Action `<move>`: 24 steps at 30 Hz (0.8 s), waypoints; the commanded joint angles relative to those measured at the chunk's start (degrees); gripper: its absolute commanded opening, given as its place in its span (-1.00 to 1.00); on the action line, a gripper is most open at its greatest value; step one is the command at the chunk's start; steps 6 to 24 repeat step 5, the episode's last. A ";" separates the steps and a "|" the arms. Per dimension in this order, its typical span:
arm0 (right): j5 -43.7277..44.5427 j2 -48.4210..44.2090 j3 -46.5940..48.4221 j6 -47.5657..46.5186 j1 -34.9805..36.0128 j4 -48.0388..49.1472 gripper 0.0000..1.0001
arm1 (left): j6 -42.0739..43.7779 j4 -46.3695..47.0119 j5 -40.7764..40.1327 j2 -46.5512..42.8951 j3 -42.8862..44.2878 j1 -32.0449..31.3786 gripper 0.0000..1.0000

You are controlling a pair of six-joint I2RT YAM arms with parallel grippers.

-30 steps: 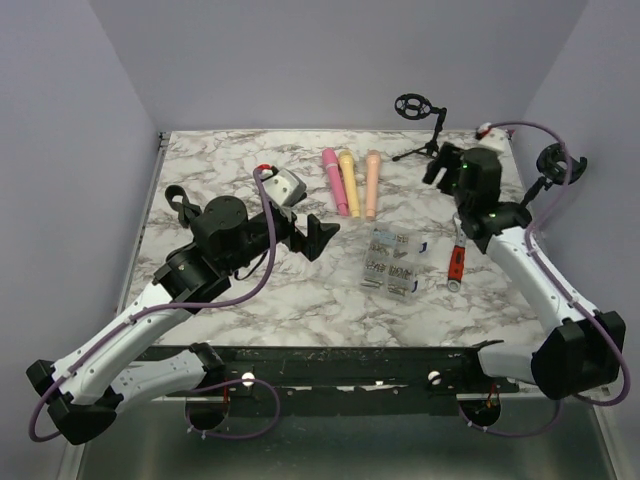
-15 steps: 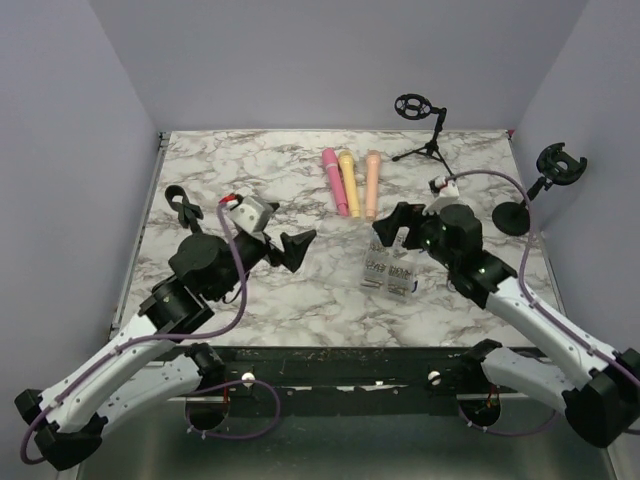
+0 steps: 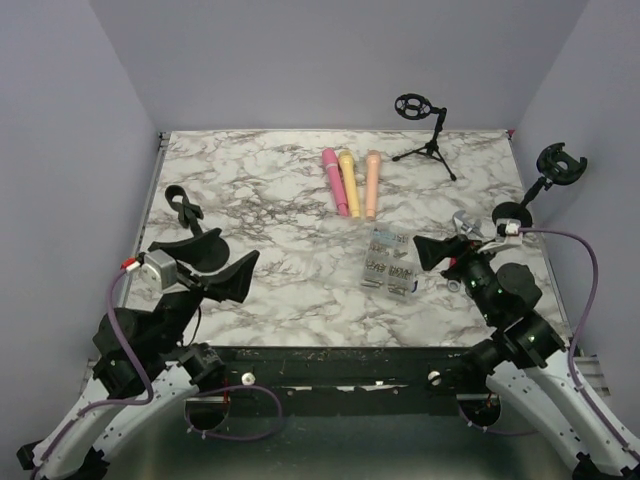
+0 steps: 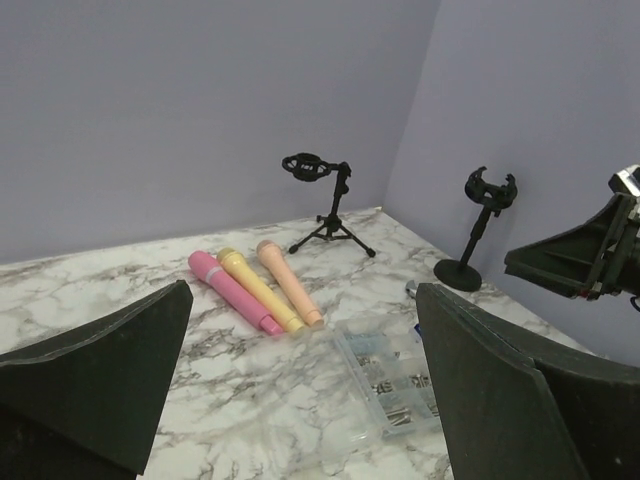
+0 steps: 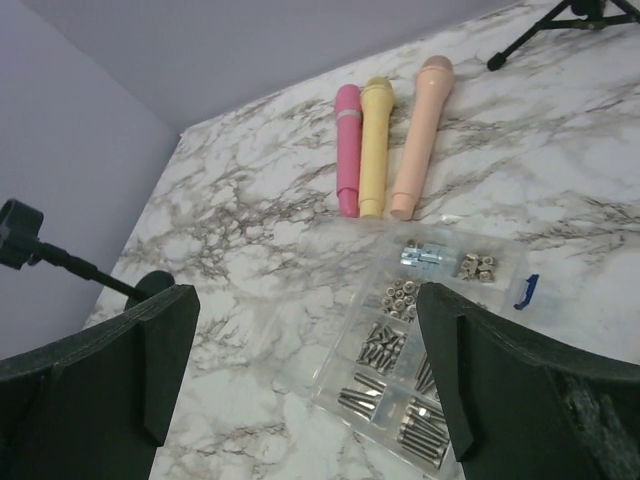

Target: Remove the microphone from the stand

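Three microphones lie side by side on the marble table: pink (image 3: 332,180), yellow (image 3: 348,183) and peach (image 3: 372,185). They also show in the left wrist view, pink (image 4: 235,292), yellow (image 4: 260,290), peach (image 4: 290,283), and in the right wrist view, pink (image 5: 347,150), yellow (image 5: 373,145), peach (image 5: 420,135). A tripod stand (image 3: 425,130) at the back, a round-base stand (image 3: 530,195) at the right and a low stand (image 3: 182,205) at the left all have empty clips. My left gripper (image 3: 215,262) (image 4: 300,400) is open and empty near the front left. My right gripper (image 3: 440,252) (image 5: 305,390) is open and empty near the front right.
A clear compartment box (image 3: 392,265) of screws and nuts lies mid-table in front of the microphones; it also shows in both wrist views (image 4: 385,375) (image 5: 420,370). Purple walls close the back and sides. The round-base stand (image 4: 480,235) stands close to my right arm.
Both arms have pulled back from the middle and back of the table toward the near edge. The right gripper is still near the round-base stand. The microphones and stands have not moved.
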 commanded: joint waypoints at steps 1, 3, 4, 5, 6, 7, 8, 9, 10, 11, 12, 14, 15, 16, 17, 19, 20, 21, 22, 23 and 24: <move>5.80 -4.32 1.02 2.69 0.18 -9.50 0.99 | -2.84 -4.61 -3.29 -3.07 -0.69 0.18 0.97; 4.41 -5.64 2.20 2.94 0.18 -10.65 1.00 | -4.14 -5.52 -3.15 -3.76 -0.69 0.13 0.97; 4.26 -6.15 2.92 3.06 0.17 -11.47 1.00 | -4.67 -5.82 -2.77 -4.16 -0.69 0.13 0.97; 4.25 -6.74 3.22 2.38 0.17 -11.37 1.00 | -4.97 -5.92 -2.44 -4.57 -0.73 0.13 0.97; 4.25 -6.74 3.22 2.38 0.17 -11.37 1.00 | -4.97 -5.92 -2.44 -4.57 -0.73 0.13 0.97; 4.25 -6.74 3.22 2.38 0.17 -11.37 1.00 | -4.97 -5.92 -2.44 -4.57 -0.73 0.13 0.97; 4.25 -6.74 3.22 2.38 0.17 -11.37 1.00 | -4.97 -5.92 -2.44 -4.57 -0.73 0.13 0.97; 4.25 -6.74 3.22 2.38 0.17 -11.37 1.00 | -4.97 -5.92 -2.44 -4.57 -0.73 0.13 0.97; 4.25 -6.74 3.22 2.38 0.17 -11.37 1.00 | -4.97 -5.92 -2.44 -4.57 -0.73 0.13 0.97; 4.25 -6.74 3.22 2.38 0.17 -11.37 1.00 | -4.97 -5.92 -2.44 -4.57 -0.73 0.13 0.97; 4.25 -6.74 3.22 2.38 0.17 -11.37 1.00 | -4.97 -5.92 -2.44 -4.57 -0.73 0.13 0.97; 4.25 -6.74 3.22 2.38 0.17 -11.37 1.00 | -4.97 -5.92 -2.44 -4.57 -0.73 0.13 0.97; 4.25 -6.74 3.22 2.38 0.17 -11.37 1.00 | -4.97 -5.92 -2.44 -4.57 -0.73 0.13 0.97; 4.25 -6.74 3.22 2.38 0.17 -11.37 1.00 | -4.97 -5.92 -2.44 -4.57 -0.73 0.13 0.97; 4.25 -6.74 3.22 2.38 0.17 -11.37 1.00 | -4.97 -5.92 -2.44 -4.57 -0.73 0.13 0.97; 4.25 -6.74 3.22 2.38 0.17 -11.37 1.00 | -4.97 -5.92 -2.44 -4.57 -0.73 0.13 0.97; 4.25 -6.74 3.22 2.38 0.17 -11.37 1.00 | -4.97 -5.92 -2.44 -4.57 -0.73 0.13 0.97; 4.25 -6.74 3.22 2.38 0.17 -11.37 1.00 | -4.97 -5.92 -2.44 -4.57 -0.73 0.13 0.97; 4.25 -6.74 3.22 2.38 0.17 -11.37 1.00 | -4.97 -5.92 -2.44 -4.57 -0.73 0.13 0.97; 4.25 -6.74 3.22 2.38 0.17 -11.37 1.00 | -4.97 -5.92 -2.44 -4.57 -0.73 0.13 0.97; 4.25 -6.74 3.22 2.38 0.17 -11.37 1.00 | -4.97 -5.92 -2.44 -4.57 -0.73 0.13 0.97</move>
